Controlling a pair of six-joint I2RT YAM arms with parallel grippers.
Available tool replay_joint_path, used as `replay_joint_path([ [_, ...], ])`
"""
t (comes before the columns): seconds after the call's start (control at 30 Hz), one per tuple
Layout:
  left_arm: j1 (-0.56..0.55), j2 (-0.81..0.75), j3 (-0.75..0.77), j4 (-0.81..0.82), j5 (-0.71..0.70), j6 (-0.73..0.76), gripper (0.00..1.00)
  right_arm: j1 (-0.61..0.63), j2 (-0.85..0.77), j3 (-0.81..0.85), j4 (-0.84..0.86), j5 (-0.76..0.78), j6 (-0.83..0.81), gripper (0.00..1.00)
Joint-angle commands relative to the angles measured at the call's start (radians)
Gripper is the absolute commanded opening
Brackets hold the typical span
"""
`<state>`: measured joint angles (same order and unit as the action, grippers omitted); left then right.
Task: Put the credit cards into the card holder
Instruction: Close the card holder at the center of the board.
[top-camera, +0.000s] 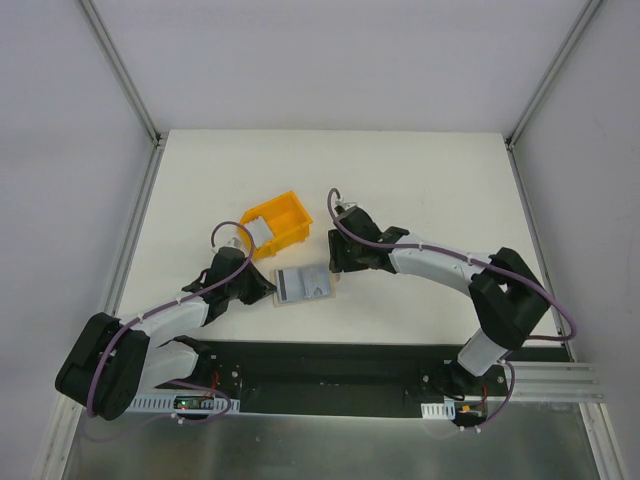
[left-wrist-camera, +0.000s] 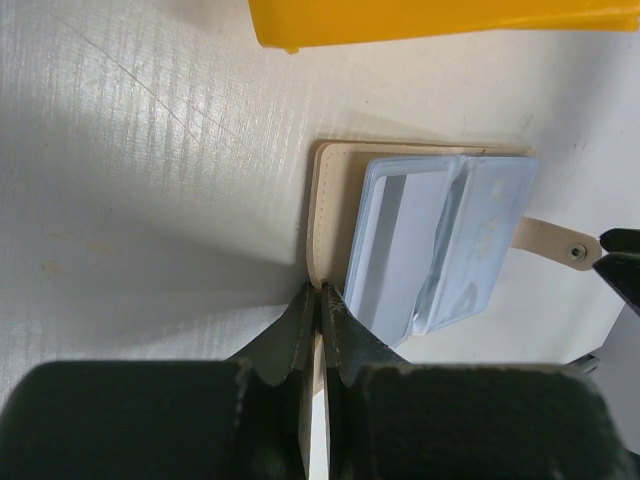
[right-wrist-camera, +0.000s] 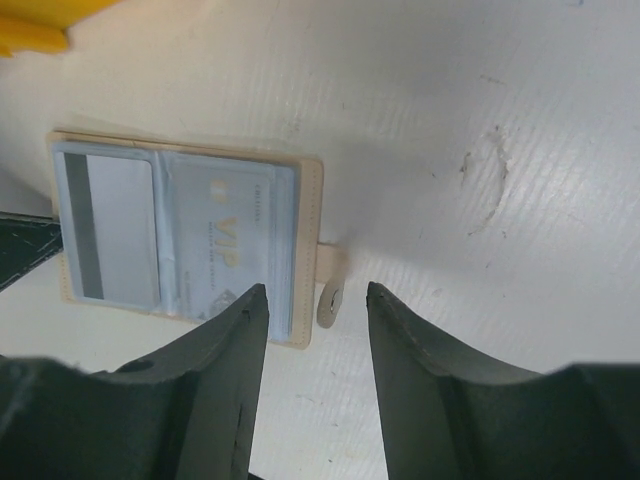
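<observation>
The wallet (right-wrist-camera: 312, 200) lies spread open and flat on the tabletop (top-camera: 420, 180), about midway between its left and right edges and closer to the near edge. The yellow bin (top-camera: 280, 215) sits just beyond it, not touching.

The left tool (left-wrist-camera: 318, 300) is clenched on the beige border of the wallet's left side. This looks like an anchor, so the soft cover cannot slide or fold shut while the other arm works.

Two cards sit under the clear sleeves: a striped card (right-wrist-camera: 110, 235) on the left panel and a VIP card (right-wrist-camera: 225, 245) on the right. Both appear fully tucked in, so the loading seems done or nearly so.

The right tool (right-wrist-camera: 317, 292) is released, its fingers spread and gripping nothing. It hovers over the wallet's right edge, where the snap tab (left-wrist-camera: 548, 240) sticks out. That position would suit letting go of a card just seated, or reaching for the tab to close the wallet.
</observation>
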<state>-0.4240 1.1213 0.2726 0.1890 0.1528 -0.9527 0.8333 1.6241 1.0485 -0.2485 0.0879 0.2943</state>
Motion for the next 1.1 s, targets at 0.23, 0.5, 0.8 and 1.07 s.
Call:
replay_joint_path([
  [0.23,0.004,-0.008,0.007,-0.046,-0.007,0.025,0.00,0.000,0.037,0.038,-0.072,-0.007,-0.014,0.38],
  [0.5,0.004,-0.028,0.002,-0.049,0.005,0.035,0.00,-0.003,0.046,0.021,-0.052,-0.027,-0.018,0.00],
  [0.8,0.002,-0.189,0.045,-0.121,0.059,0.143,0.00,0.004,-0.052,-0.143,0.159,-0.177,0.051,0.01],
  [1.07,-0.068,-0.124,0.138,-0.135,0.154,0.215,0.00,0.039,-0.118,-0.294,0.402,-0.232,0.175,0.01],
])
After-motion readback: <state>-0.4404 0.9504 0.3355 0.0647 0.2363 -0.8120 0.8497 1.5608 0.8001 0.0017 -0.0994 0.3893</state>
